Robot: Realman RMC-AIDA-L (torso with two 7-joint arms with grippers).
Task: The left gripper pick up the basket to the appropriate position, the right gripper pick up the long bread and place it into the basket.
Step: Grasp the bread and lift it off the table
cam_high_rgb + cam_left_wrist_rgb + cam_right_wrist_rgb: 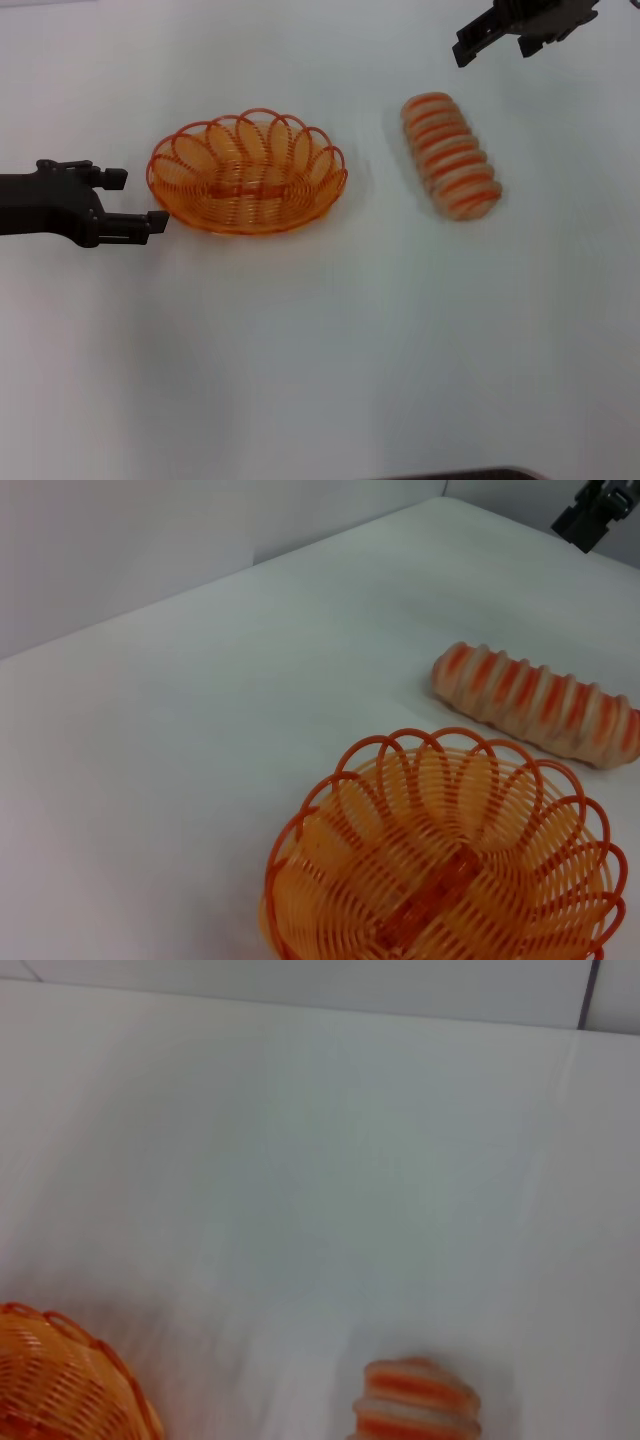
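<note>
Left gripper [142, 203]: jaws spread wide and holding nothing, its nearer fingertip just beside the basket's left rim. Right gripper [492, 40]: jaws parted, holding nothing, hanging beyond the bread's far end and apart from it. No readable writing or brand appeared on either. Basket [247, 175]: oval, orange wire, looped scalloped rim, spiral base, sat upright on the white table [320, 360]. Bread [451, 155]: long tan loaf with orange crosswise stripes, lay on the table right of the basket, well apart.
</note>
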